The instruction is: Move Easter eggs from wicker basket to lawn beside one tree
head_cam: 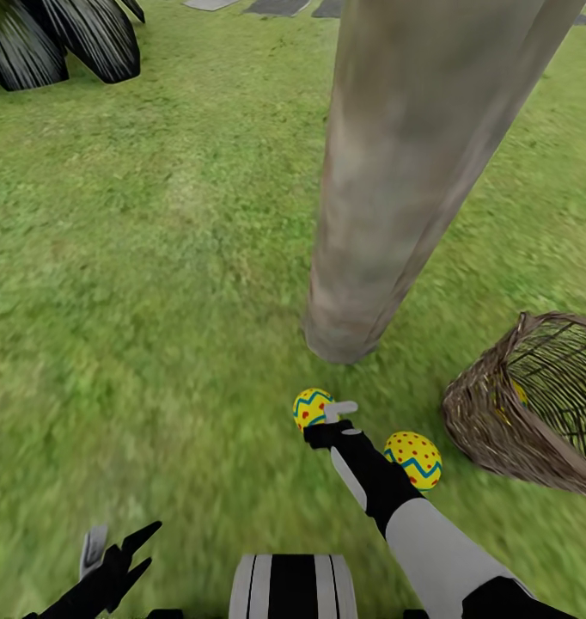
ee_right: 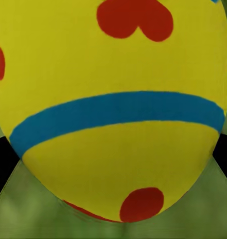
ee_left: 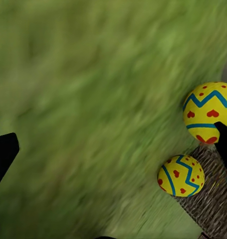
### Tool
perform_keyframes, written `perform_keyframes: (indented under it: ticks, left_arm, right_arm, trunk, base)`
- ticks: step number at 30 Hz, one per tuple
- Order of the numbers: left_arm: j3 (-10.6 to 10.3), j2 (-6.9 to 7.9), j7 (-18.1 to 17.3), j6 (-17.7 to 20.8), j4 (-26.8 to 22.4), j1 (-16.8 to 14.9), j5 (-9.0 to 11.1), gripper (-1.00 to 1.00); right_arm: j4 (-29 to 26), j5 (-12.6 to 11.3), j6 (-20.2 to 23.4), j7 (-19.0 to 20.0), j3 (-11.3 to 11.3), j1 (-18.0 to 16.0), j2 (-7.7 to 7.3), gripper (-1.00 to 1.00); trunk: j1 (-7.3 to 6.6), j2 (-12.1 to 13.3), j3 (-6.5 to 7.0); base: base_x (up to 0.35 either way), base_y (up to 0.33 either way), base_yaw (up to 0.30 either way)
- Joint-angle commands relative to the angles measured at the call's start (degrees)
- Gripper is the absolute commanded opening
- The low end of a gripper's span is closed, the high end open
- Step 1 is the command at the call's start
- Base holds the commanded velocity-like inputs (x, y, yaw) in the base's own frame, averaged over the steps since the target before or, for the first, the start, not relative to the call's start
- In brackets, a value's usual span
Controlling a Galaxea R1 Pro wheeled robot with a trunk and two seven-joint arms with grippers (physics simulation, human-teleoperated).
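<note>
Green lawn (head_cam: 155, 284) beneath: right gripper (head_cam: 327, 419) clamps a yellow egg (head_cam: 311, 407); left gripper (head_cam: 117, 550) hangs spread, holding nothing.

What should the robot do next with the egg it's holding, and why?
Probably lower it a little and open the jaws. The right gripper holds an egg just short of the tree trunk's base, over the lawn. Another egg already lies nearby, so setting it down here keeps them together.
</note>
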Motion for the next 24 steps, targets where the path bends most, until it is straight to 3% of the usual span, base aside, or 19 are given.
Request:
perform_keyframes:
  ticks: [1,10,11,24]
  left_arm:
    - [0.1,-0.01,-0.2,0.3,0.0,0.0,0.0,1.00]
    - [-0.2,-0.01,-0.2,0.1,0.3,0.0,-0.2,1.00]
    - [-0.2,-0.01,-0.2,0.1,0.3,0.0,-0.2,1.00]
    - [0.1,-0.01,-0.2,0.0,0.7,0.0,0.1,1.00]
  right_arm:
    - [2.6,-0.8,0.2,-0.5,0.3,0.0,-0.07,-1.00]
    - [2.6,-0.8,0.2,-0.5,0.3,0.0,-0.07,-1.00]
    - [2.6,-0.7,0.2,-0.5,0.3,0.0,-0.07,1.00]
    - [2.4,-0.6,0.3,-0.6,0.3,0.1,-0.07,1.00]
  trunk:
    - [0.01,0.0,-0.04]
    - [0.01,0.0,-0.04]
    - [0.01,0.0,-0.04]
    - [0.01,0.0,-0.04]
  base:
    - [0.000,0.000,0.000]
    - [0.000,0.000,0.000]
    - [0.000,0.000,0.000]
    - [0.000,0.000,-0.008]
